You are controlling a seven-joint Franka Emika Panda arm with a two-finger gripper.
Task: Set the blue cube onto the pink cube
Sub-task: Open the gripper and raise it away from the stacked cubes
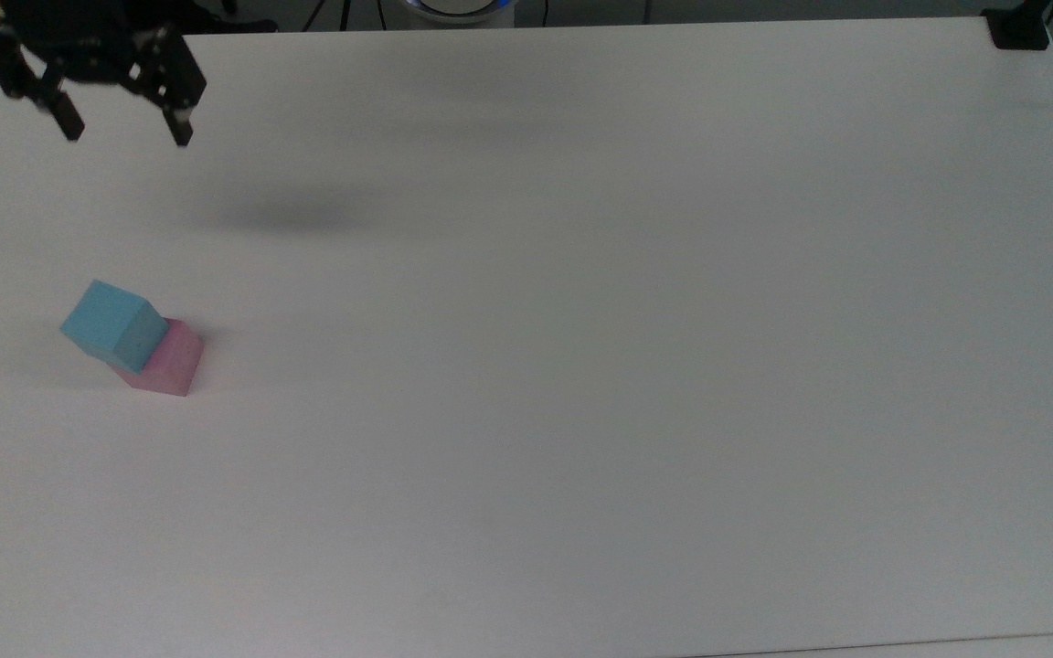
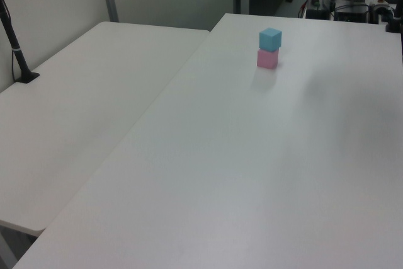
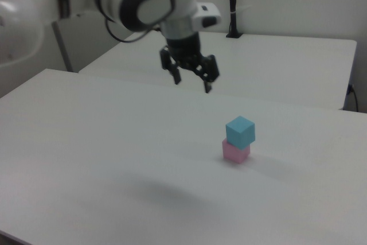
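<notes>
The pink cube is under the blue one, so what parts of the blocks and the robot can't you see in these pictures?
- The pink cube: its top face is hidden by the blue cube sitting on it, in the top view, left view and right view.
- Both cubes' bottom faces: hidden by what each rests on.
- The gripper: the top view's upper edge cuts off its body and the arm.
- The arm: its base runs off the right view's left edge.

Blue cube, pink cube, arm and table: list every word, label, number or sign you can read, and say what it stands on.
None can be read.
blue cube: plain faces, no marks.
pink cube: plain faces, no marks.
gripper and arm: no lettering visible.
table: bare white, no print.
</notes>
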